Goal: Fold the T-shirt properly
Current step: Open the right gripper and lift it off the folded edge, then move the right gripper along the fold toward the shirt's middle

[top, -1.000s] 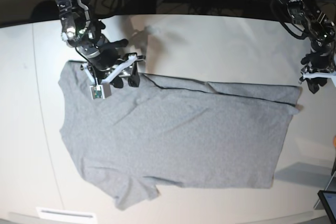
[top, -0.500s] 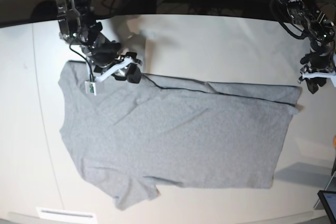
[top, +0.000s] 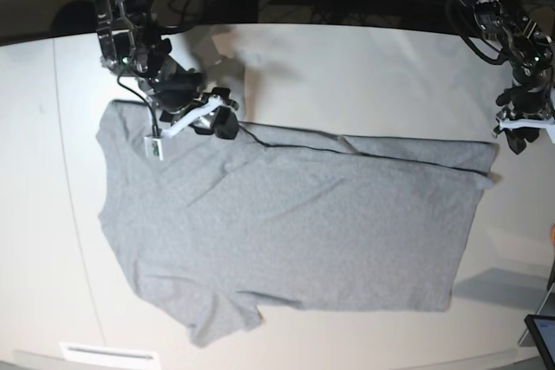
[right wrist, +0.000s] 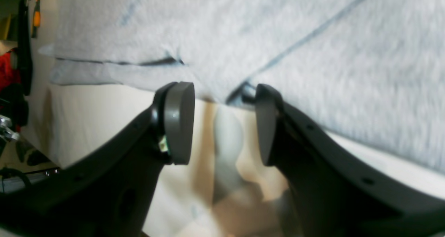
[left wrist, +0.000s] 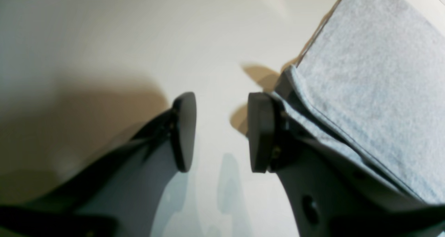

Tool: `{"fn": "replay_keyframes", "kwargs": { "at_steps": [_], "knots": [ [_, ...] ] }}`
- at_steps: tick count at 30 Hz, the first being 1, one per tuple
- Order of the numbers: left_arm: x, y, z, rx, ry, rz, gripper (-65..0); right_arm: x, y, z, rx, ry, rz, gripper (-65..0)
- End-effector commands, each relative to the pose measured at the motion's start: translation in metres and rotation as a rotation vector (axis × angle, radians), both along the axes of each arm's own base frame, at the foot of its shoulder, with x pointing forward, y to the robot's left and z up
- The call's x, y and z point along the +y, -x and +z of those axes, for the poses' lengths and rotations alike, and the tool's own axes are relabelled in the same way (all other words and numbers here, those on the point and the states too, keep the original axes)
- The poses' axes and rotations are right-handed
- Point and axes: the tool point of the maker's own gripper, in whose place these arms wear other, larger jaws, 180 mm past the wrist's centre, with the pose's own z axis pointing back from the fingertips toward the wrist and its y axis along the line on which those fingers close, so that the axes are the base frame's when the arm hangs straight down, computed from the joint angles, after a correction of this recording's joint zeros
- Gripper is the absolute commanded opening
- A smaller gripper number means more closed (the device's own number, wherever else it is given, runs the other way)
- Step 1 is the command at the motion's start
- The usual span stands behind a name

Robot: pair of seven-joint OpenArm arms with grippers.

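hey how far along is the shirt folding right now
Done: the large heather-grey cotton T-shirt shows one lengthwise fold along its far edge. In hand: nothing; the right gripper and left gripper are open at that edge, above the white table. Left: near sleeve, remaining folds.

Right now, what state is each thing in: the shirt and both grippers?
T-shirt: spread flat on the table, far long edge folded over, plain grey side up.
Left gripper: open, fingers empty, beside the shirt's corner.
Right gripper: open, fingers empty, at the shirt's edge near the sleeve.
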Motion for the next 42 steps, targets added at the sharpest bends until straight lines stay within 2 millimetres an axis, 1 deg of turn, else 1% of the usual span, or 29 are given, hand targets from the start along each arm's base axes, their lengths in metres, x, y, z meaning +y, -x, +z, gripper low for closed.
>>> {"fn": "replay_keyframes", "kwargs": {
  "at_steps": [1, 5, 9, 12, 15, 22, 28, 30, 35, 40, 42],
  "knots": [
    [0.009, -0.006, 0.020, -0.051, -0.042, -0.001, -40.5, 0.002, -0.006, 0.011, -0.039, -0.017, -0.001, -37.1],
    [0.009, -0.006, 0.020, -0.051, -0.042, -0.001, -40.5, 0.003, -0.011, 0.014, -0.051, -0.019, 0.000, -37.1],
    [0.009, -0.006, 0.020, -0.051, -0.042, -0.001, -40.5, 0.003, -0.012, 0.015, -0.053, -0.020, -0.001, -37.1],
    [0.009, -0.006, 0.020, -0.051, -0.042, -0.001, -40.5, 0.009, -0.012, 0.017, -0.053, -0.037, -0.003, -37.1],
    [0.009, -0.006, 0.020, -0.051, -0.042, -0.001, -40.5, 0.010, -0.016, 0.019, -0.061, -0.039, -0.003, -37.6],
    [0.012, -0.006, 0.023, -0.050, -0.052, -0.001, -40.5, 0.013, -0.015, 0.008, -0.028, -0.044, -0.006, -37.9],
    [0.012, -0.006, 0.024, -0.050, -0.053, -0.001, -40.5, 0.013, -0.014, 0.009, -0.029, -0.044, -0.005, -37.9],
    [0.012, -0.006, 0.024, -0.050, -0.053, -0.001, -40.5, 0.013, -0.014, 0.014, -0.042, -0.046, -0.005, -37.9],
    [0.012, -0.007, 0.024, -0.051, -0.053, -0.003, -40.5, 0.013, -0.005, 0.024, -0.048, -0.056, -0.003, -37.9],
    [0.012, -0.007, 0.023, -0.048, -0.053, -0.003, -40.5, 0.013, 0.004, 0.010, -0.007, -0.052, -0.006, -37.9],
    [0.012, -0.006, 0.024, -0.049, -0.053, -0.002, -40.5, 0.014, 0.004, 0.008, -0.003, -0.052, -0.003, -37.9]
  ]
}}
